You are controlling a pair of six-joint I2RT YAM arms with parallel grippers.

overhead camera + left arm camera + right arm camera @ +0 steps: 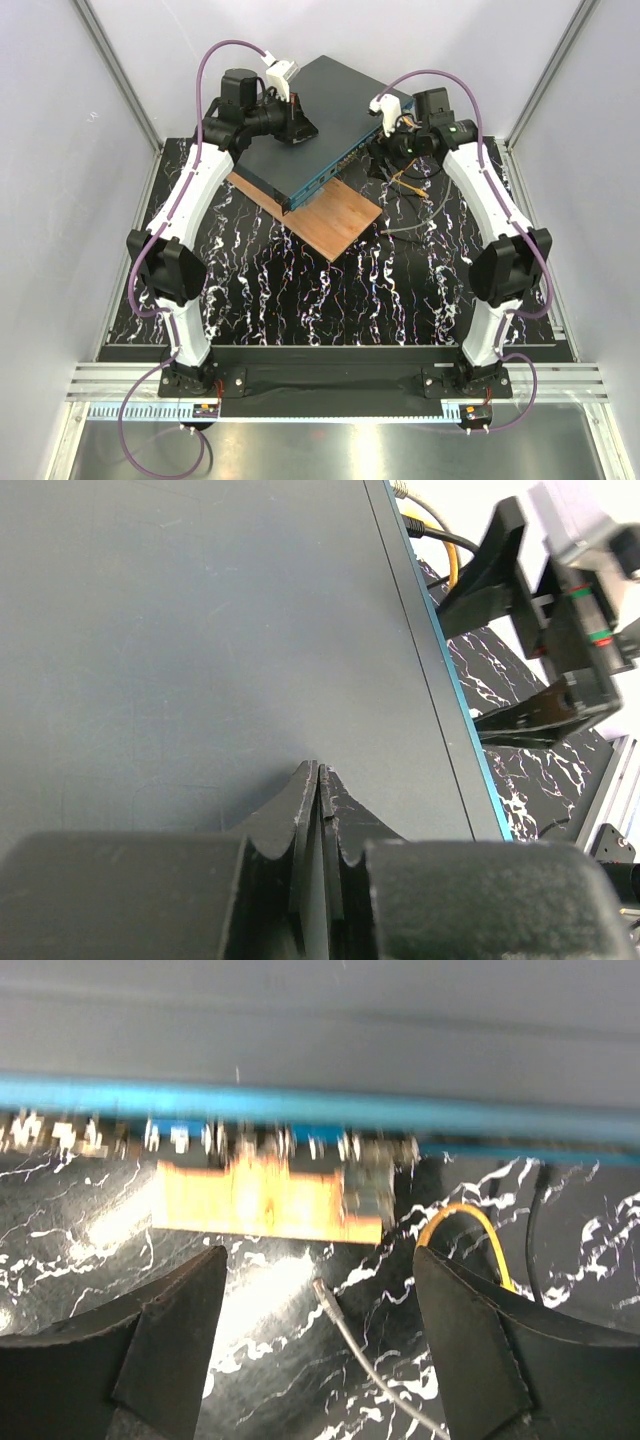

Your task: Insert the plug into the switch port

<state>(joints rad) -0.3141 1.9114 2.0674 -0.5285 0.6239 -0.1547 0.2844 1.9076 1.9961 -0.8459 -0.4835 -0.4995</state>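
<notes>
You have the switch (335,105) at the far edge of the tabletop (300,300), about mid-width. It is turned diagonally and lies on a wooden board (335,225) whose near corner sticks out toward the middle of the tabletop. The left gripper (318,772) is closed on nothing, with its fingers pressed together and their tips against the switch's dark top, well inside its edges. The right gripper (320,1260) is spread wide and empty. It sits well above the tabletop in front of the right end of the teal front face, facing the socket row. The plug (368,1182) is out of the pincer. In the right wrist view you see a small pale grey block up against the socket row, just right of the board's orange edge and ahead of the open fingers. That view is blurred, so you can't tell whether it is fully seated. It is too small to make out from the top view. A thin grey cable (370,1360) lies on the tabletop between the right fingers. A yellow cable (462,1222) loops beside the right-hand finger, with a black cable (530,1225) just beyond it.
</notes>
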